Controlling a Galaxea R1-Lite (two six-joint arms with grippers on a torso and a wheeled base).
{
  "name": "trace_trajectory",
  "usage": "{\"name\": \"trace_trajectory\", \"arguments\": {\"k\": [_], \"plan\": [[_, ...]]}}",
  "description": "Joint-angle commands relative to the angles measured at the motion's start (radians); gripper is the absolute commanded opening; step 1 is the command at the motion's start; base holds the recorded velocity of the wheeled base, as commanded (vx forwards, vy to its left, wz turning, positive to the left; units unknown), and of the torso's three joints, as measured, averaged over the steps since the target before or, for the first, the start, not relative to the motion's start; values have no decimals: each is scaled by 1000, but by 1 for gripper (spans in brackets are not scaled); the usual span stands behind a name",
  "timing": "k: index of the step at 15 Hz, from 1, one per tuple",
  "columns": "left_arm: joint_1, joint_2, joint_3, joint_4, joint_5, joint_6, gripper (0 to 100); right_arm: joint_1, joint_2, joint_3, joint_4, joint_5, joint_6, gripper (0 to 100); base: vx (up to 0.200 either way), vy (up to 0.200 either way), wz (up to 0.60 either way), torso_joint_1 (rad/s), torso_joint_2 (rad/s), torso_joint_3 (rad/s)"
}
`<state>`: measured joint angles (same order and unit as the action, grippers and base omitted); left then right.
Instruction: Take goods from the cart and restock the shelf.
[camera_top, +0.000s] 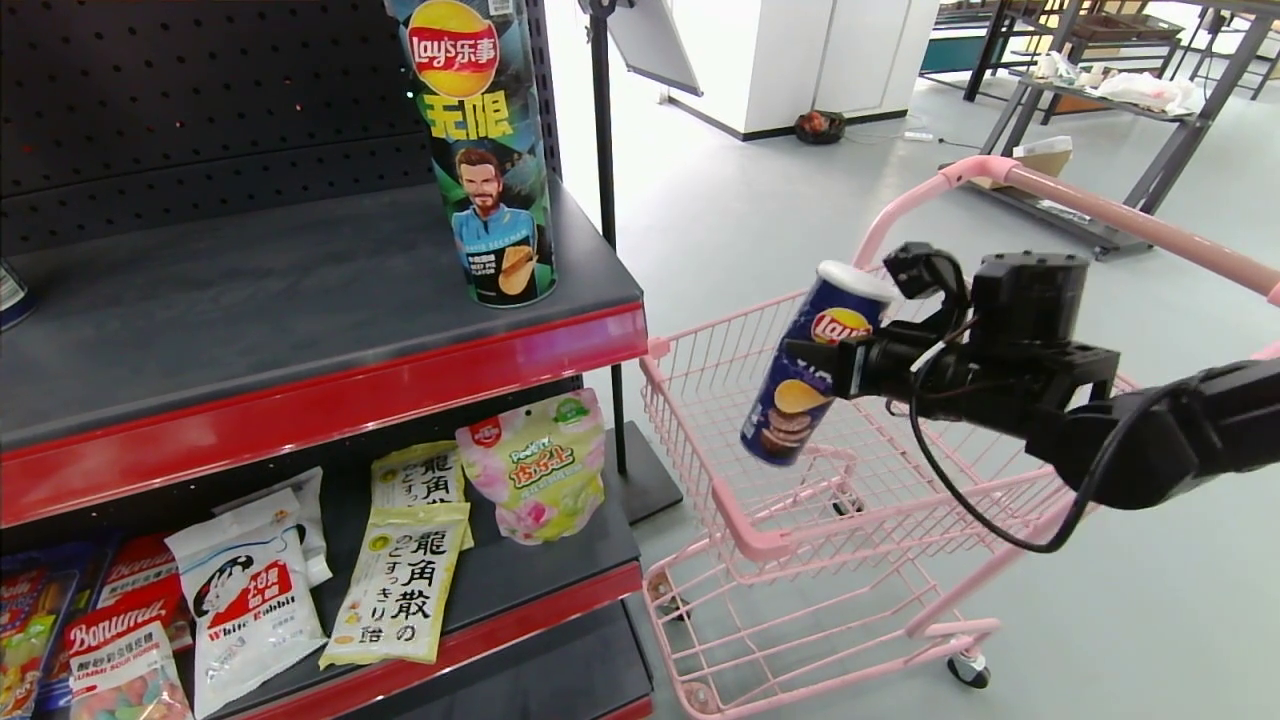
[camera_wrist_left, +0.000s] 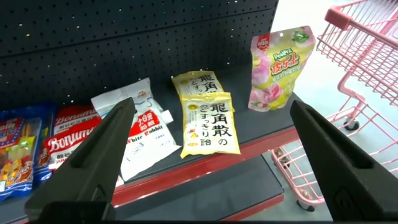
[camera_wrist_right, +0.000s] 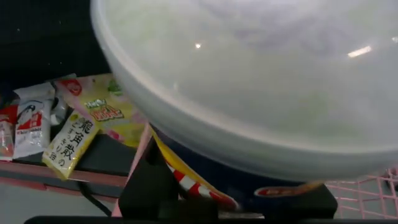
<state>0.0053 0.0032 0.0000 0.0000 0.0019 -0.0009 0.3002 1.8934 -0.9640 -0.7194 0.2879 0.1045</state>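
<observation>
Left end effector (camera_wrist_left: 211, 124): jaws wide apart, empty, facing the bags (camera_wrist_left: 146, 134) low on the shelf (camera_wrist_left: 264, 127). Upper board (camera_top: 250, 290): one tall can (camera_top: 490, 170) upright near the right edge. Blue can (camera_top: 795, 400): tilted, lid up, in mid-air at the cart (camera_top: 735, 318), clamped on its upper half by the right end effector (camera_top: 858, 335). Hazards: slip from the high grip; collision with the tall can on approach; tip-over if released tilted. Level before release.
</observation>
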Motion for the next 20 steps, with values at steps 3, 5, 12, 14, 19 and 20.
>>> {"name": "trace_trajectory", "arguments": {"k": [3,5,12,14,19,20], "plan": [[1,0,0,0,0,-1,100,-3,-396,-28,282,-21,-46,0,0,0,0,0,0,0],[1,0,0,0,1,-1,100,-3,-632,39,531,-177,-98,0,0,0,0,0,0,0],[1,0,0,0,-3,-1,100,20,-1097,242,854,-78,-94,0,0,0,0,0,0,0],[1,0,0,0,-3,-1,100,19,-1025,225,847,-67,-97,0,0,0,0,0,0,0],[-1,0,0,0,-3,1,100,79,-884,196,756,45,-83,0,0,0,0,0,0,0],[-1,0,0,0,-3,-1,100,103,-863,194,758,40,-109,0,0,0,0,0,0,0]]}}
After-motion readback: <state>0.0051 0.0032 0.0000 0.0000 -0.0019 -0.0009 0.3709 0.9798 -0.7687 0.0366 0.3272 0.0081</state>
